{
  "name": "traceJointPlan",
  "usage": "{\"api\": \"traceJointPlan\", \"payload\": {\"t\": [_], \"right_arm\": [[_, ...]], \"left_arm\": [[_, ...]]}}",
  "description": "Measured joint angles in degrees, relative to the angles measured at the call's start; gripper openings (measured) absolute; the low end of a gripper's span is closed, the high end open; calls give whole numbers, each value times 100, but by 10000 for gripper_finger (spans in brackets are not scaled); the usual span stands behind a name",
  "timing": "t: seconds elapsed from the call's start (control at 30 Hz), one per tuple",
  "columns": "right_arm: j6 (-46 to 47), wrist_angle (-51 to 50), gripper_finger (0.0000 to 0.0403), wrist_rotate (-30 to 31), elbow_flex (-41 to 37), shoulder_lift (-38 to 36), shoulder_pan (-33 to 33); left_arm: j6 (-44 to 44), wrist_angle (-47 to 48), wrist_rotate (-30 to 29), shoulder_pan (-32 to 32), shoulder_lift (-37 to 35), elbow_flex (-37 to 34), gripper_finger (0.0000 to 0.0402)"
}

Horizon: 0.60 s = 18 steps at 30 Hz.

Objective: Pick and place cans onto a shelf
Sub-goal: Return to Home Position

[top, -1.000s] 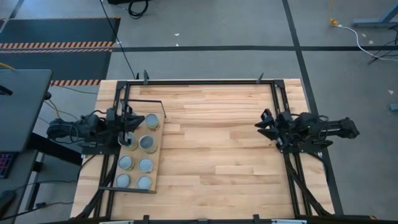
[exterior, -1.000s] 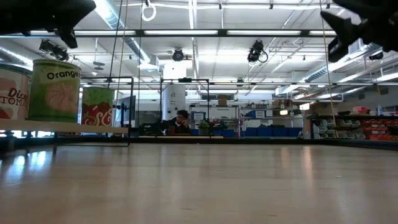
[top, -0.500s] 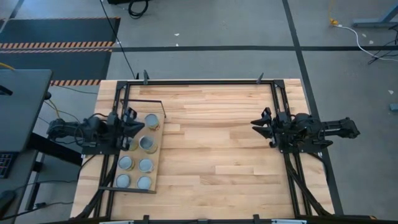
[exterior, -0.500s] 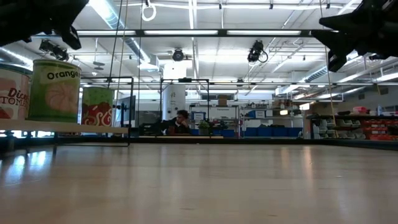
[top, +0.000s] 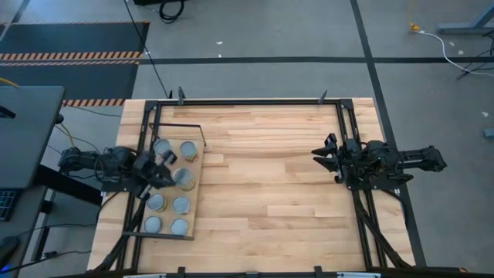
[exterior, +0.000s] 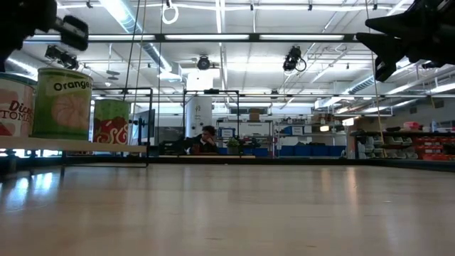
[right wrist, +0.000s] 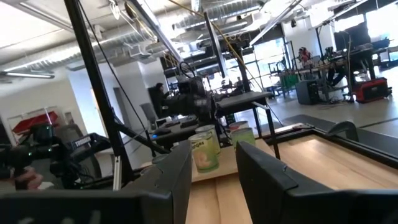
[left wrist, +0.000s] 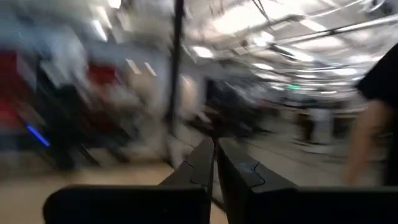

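The plank surface (top: pixel 270 193) carries the shelf (top: pixel 167 215) at its left side. The cans (top: pixel 181 205) stand upright on the shelf in two rows, all well apart from the right arm (top: pixel 401 161). The left arm (top: pixel 100 164) reaches in over the shelf's edge. Its end effector (left wrist: pixel 215 152) hangs above the cans nearer the far end. Its wrist view is smeared, but the fingers seem pressed almost together with nothing between them. The right end effector (right wrist: pixel 213 149) hovers over the surface's right side, fingers spread apart and empty.
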<state>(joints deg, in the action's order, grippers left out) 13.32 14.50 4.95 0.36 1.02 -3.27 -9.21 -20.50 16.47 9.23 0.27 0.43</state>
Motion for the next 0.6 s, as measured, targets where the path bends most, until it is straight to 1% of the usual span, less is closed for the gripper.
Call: {"api": "traceJointPlan", "payload": {"t": [0.1, 0.17, 0.23, 0.3, 0.6], "right_arm": [[0, -1, 133, -1, 0, 0, 0], [0, 0, 133, -2, 0, 0, 0], [0, -1, 133, -2, 0, 0, 0], [0, -2, 133, -2, 0, 0, 0], [0, -2, 133, -4, 0, 0, 0]], "left_arm": [[-1214, 475, 570, 0, 11, 0, 27], [-1792, 721, 663, 3, 11, 0, 27], [-2163, 764, 666, 1, 10, 0, 27], [-2343, 796, 663, 1, 9, 0, 27], [-2317, 799, 657, 1, 9, -2, 27]]}}
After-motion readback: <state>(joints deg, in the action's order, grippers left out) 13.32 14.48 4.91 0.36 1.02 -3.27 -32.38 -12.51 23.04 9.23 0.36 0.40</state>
